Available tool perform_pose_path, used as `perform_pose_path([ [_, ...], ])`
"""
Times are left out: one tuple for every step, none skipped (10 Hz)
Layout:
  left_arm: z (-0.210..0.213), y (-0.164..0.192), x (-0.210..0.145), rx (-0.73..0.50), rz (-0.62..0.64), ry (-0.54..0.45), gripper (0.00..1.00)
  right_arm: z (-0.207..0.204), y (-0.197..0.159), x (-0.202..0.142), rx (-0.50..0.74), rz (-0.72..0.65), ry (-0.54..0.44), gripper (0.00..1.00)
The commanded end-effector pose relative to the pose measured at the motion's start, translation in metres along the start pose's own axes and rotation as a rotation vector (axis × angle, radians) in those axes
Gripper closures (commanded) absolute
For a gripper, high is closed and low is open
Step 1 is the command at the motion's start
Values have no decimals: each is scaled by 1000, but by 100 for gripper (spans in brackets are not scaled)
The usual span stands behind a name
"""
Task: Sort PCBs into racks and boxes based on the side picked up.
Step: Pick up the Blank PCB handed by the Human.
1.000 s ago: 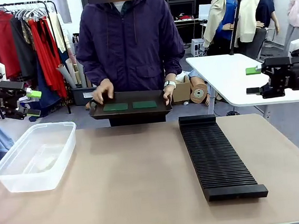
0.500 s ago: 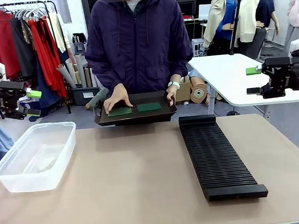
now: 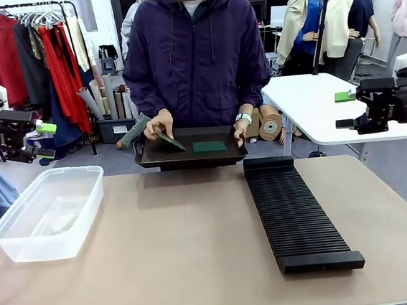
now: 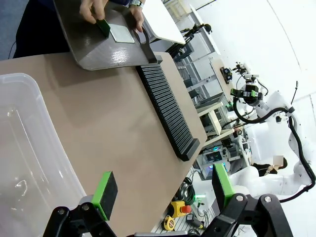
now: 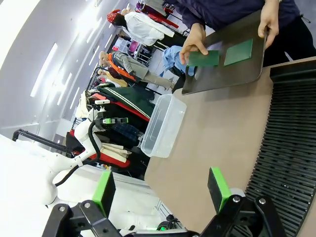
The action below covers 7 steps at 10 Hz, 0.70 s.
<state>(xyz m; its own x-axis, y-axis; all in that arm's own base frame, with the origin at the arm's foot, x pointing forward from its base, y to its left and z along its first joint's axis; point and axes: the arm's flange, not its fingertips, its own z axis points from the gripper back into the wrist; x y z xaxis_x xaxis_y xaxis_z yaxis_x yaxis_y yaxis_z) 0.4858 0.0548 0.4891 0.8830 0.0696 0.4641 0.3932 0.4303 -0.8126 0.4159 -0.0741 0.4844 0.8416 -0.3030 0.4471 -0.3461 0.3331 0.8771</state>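
Note:
A person at the far edge holds a dark tray (image 3: 189,157) with two green PCBs. One PCB (image 3: 168,139) is tilted up on edge under the person's hand. The other PCB (image 3: 209,146) lies flat. The long black rack (image 3: 296,212) lies on the table's right half, and the clear box (image 3: 47,213) stands at the left. My left gripper (image 3: 44,141) hovers open off the left edge, above the box (image 4: 24,163). My right gripper (image 3: 342,110) hangs open off the right side, to the right of the rack (image 5: 291,143).
A brown mat (image 3: 170,256) covers the table between box and rack. A white side table (image 3: 314,106) stands behind the right arm. A clothes rail (image 3: 28,54) stands far left behind the left arm.
The person has shifted the tray rightward and closer to the table. One hand has tipped the left PCB up off the tray. Both grippers are unmoved.

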Motion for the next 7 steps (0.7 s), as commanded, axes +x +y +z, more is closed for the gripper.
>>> perform_pose_path([
  [1, 0, 0, -2, -1, -2, 0, 0, 2, 2, 3, -5, 0, 0],
  [1, 0, 0, -2, -1, -2, 0, 0, 2, 2, 3, -5, 0, 0],
  [1, 0, 0, -2, -1, -2, 0, 0, 2, 2, 3, -5, 0, 0],
  [1, 0, 0, -2, -1, -2, 0, 0, 2, 2, 3, -5, 0, 0],
  [1, 0, 0, -2, -1, -2, 0, 0, 2, 2, 3, -5, 0, 0],
  [1, 0, 0, -2, -1, -2, 0, 0, 2, 2, 3, -5, 0, 0],
  [1, 0, 0, -2, -1, -2, 0, 0, 2, 2, 3, -5, 0, 0],
])
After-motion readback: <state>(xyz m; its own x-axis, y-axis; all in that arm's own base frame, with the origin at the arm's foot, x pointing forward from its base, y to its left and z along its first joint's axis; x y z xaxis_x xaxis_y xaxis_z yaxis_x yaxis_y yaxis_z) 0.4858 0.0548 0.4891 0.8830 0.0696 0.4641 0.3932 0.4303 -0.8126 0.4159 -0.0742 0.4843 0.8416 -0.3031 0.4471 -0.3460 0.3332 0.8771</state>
